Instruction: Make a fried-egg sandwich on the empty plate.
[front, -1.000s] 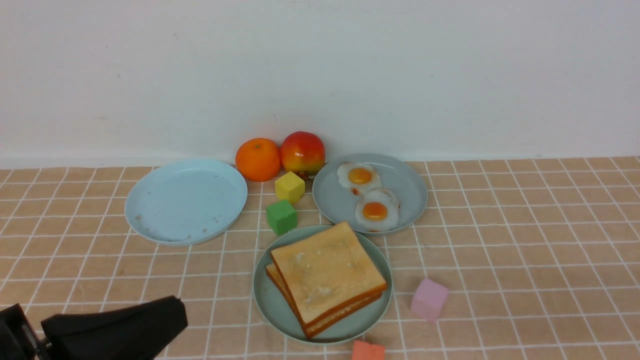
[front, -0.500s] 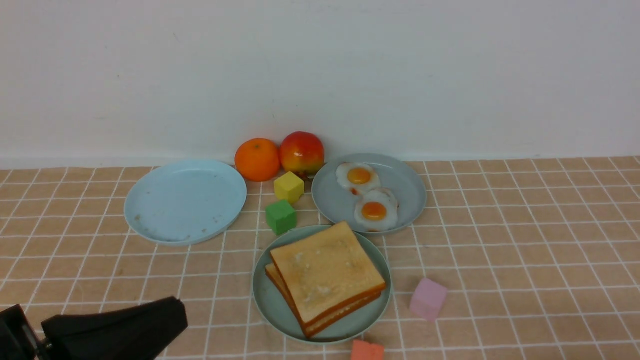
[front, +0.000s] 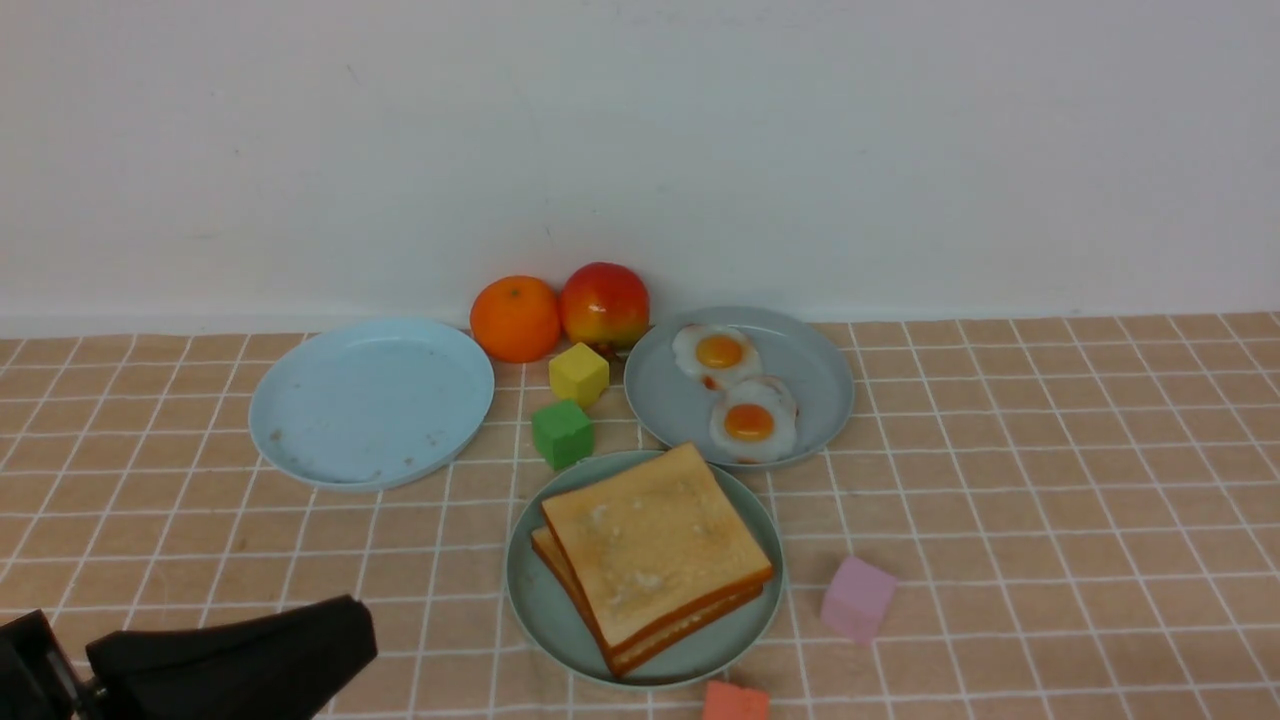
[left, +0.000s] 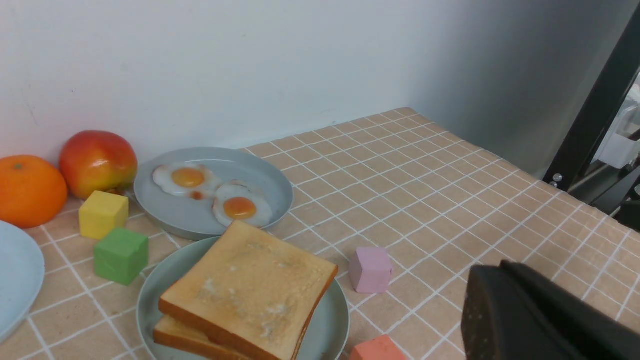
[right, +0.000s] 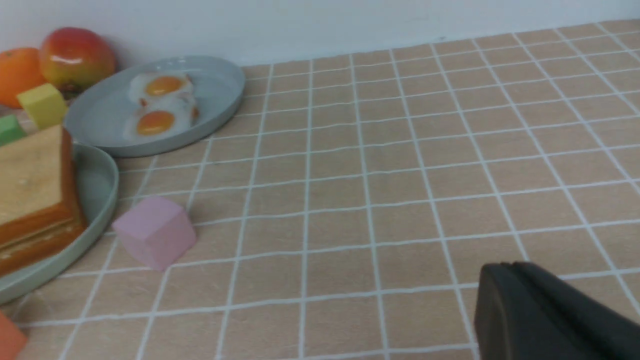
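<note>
Front view: green plate (front: 530, 620) at lower center, two toast slices (front: 655, 550) stacked on it, top slice askew. Gray plate (front: 830, 400) upper center, two fried eggs (front: 735, 390) on it. Pale blue plate (front: 370, 400) left of center. Orange (front: 516, 319) and apple (front: 605, 305) upper center; yellow block (front: 579, 375), green block (front: 563, 434) below. Pink block (front: 859, 599) right of toast, coral block (front: 735, 701) bottom edge. Left gripper (left: 492, 267), right gripper (right: 502, 267): fingers pressed together on both.
</note>
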